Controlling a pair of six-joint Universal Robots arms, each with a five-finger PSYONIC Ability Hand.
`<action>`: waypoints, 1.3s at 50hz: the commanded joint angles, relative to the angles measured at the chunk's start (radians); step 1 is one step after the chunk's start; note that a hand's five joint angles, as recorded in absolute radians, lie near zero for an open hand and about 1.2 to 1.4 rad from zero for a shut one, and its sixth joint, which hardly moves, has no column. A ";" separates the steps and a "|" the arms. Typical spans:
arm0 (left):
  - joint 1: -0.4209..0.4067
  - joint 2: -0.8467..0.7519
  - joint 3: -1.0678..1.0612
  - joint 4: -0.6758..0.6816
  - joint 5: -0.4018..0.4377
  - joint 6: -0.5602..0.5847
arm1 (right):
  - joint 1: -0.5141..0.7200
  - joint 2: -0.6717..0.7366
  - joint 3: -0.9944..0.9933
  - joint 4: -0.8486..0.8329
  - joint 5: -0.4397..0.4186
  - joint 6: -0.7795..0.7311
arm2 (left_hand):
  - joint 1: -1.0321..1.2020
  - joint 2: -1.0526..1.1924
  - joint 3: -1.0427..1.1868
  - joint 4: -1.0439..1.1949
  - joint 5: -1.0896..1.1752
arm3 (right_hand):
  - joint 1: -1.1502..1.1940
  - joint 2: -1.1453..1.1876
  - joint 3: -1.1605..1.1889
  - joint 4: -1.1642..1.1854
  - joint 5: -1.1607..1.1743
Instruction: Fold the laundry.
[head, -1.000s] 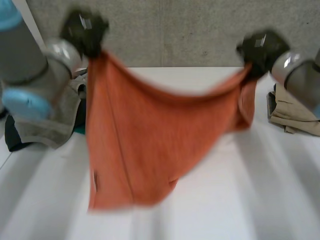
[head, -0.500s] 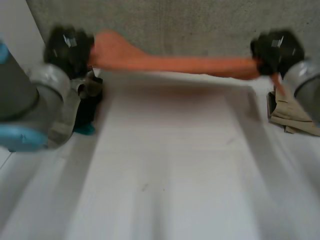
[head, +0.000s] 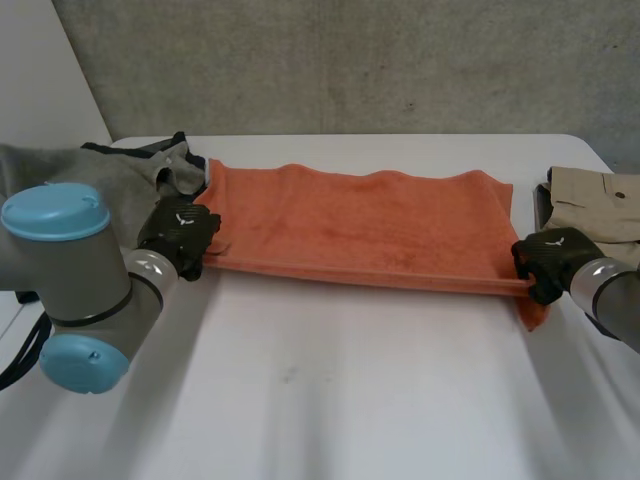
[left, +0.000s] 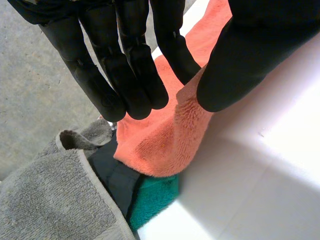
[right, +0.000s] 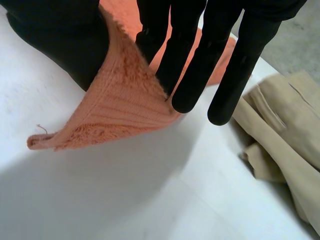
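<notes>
At the counter's left end, a grey towel topped a laundry pile just beside the left hand, whose straight fingers and thumb pinched the orange towel's near left corner. Across the middle, the orange towel lay spread wide, its near edge drawn taut between both hands. At the right end, the right hand pinched the near right corner between thumb and fingers, close to a folded beige garment. Folding cleanly would probably mean moving both corners together, level and taut, so that the towel's edges meet squarely.
</notes>
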 joint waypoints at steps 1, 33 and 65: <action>-0.004 -0.006 -0.004 -0.034 0.000 0.000 | -0.010 -0.018 0.016 0.012 0.069 -0.110 | 0.253 0.200 0.207 0.197 0.232 | 0.036 -0.026 -0.035 -0.043 -0.011; 0.188 -0.027 0.132 -0.190 0.279 0.214 | -0.013 -0.045 0.119 -0.117 0.010 -0.089 | -0.757 -0.810 -0.803 -0.813 -0.777 | 0.280 0.218 0.209 0.201 0.233; 0.067 -0.483 0.798 -0.627 0.155 0.455 | -0.013 -0.048 0.139 -0.139 -0.003 -0.113 | 0.102 0.049 0.056 0.046 0.081 | 0.280 0.218 0.209 0.201 0.233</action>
